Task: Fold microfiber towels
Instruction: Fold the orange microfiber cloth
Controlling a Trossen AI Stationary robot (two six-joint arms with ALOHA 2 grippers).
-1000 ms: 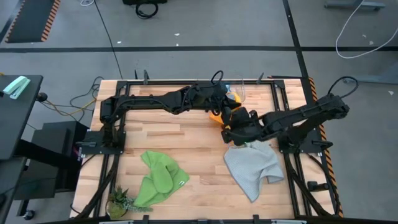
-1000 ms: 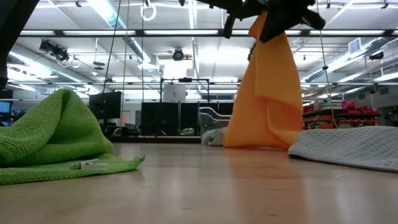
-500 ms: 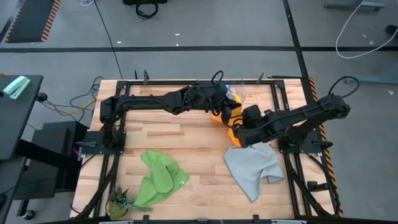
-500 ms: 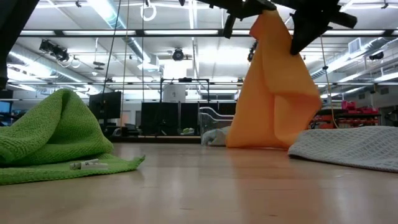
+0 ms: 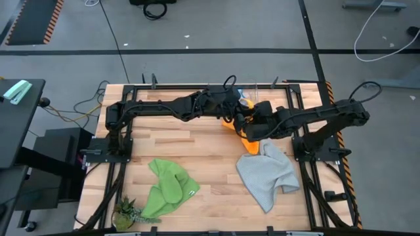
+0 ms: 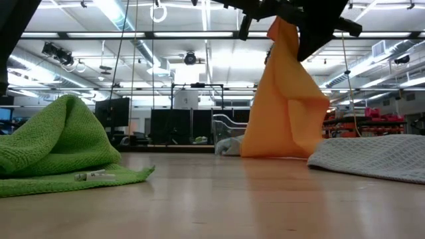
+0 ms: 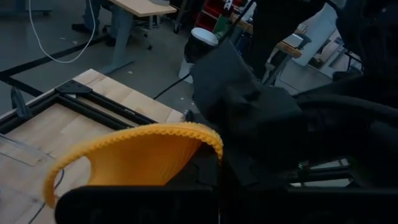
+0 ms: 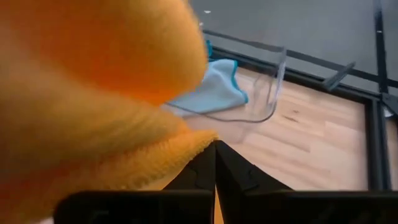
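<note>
High view first, going left to right: the green towel point(image 5: 167, 189) sits crumpled near the front left of the tabletop point(image 5: 197, 141), with a small plant-like thing point(image 5: 126, 212) by the corner. The left gripper point(image 5: 237, 110) reaches across to the back middle, pinched tight on an edge of the yellow-orange towel point(image 5: 244, 134), and the right gripper point(image 5: 248, 123) is right beside it, also clamped on that same cloth. Just in front and to the right lies the light grey towel point(image 5: 266, 176), rumpled and unfolded. Behind them a light blue towel point(image 8: 214, 93) rests inside a clear bin point(image 8: 267, 99).

Low view shows the orange one hanging like a tall drape from up high, its bottom hem just brushing the wood, creased down the middle, not spread at all.

So I'd say we're at the pick-up-and-open-out step on the first towel. Next move probably needs the two grippers to pull apart along the top edge so it hangs flat, then lay it down on the clear stretch of wood for folding.
</note>
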